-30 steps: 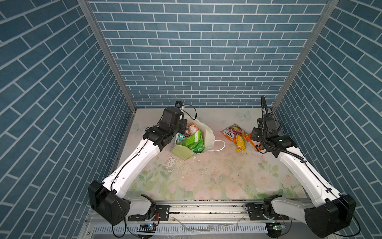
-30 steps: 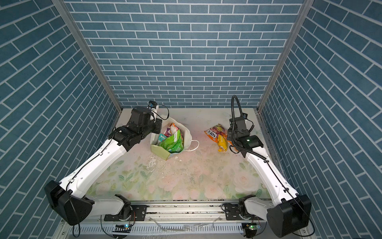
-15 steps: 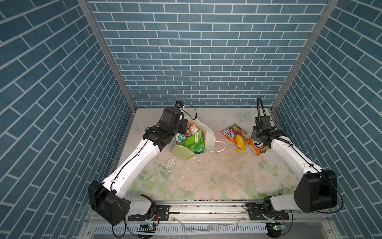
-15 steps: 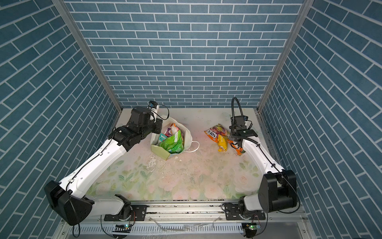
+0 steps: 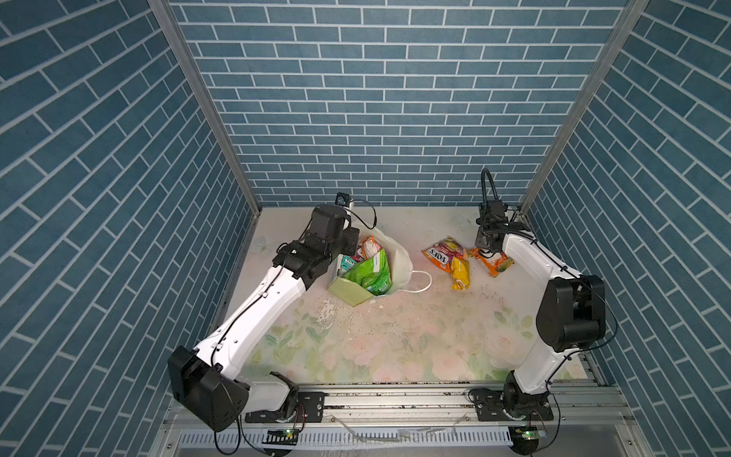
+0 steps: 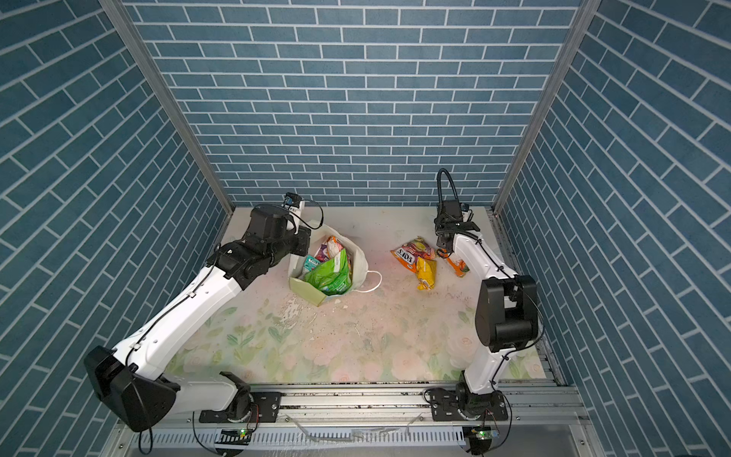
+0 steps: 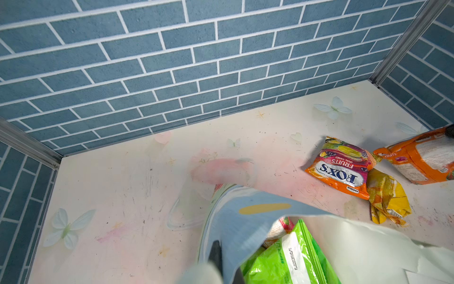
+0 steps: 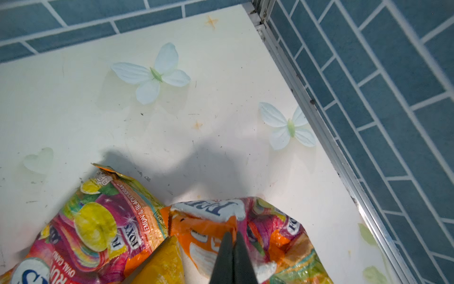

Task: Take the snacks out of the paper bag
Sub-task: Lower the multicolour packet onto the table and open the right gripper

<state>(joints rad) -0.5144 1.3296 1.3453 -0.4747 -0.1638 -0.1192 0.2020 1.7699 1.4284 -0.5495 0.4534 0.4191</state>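
left gripper (image 7: 217, 248): clamped shut, pinching the paper bag (image 5: 400, 259) wall, bracing it back-left on the table
in the bag: green packet (image 5: 372, 273) plus a few more are sitting inside
already out: FOX'S packet (image 5: 442, 253) and yellow packet (image 5: 461, 274) are lying right of it
right gripper (image 8: 233, 237): closed, gripping the orange packet (image 8: 204, 228); imo best releasing it low, beside that pile

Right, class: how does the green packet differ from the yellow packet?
The green packet sits inside the paper bag; the yellow packet lies out on the table. The green packet looks bigger and smoother; the yellow packet is crumpled. Both are plastic snack packets.
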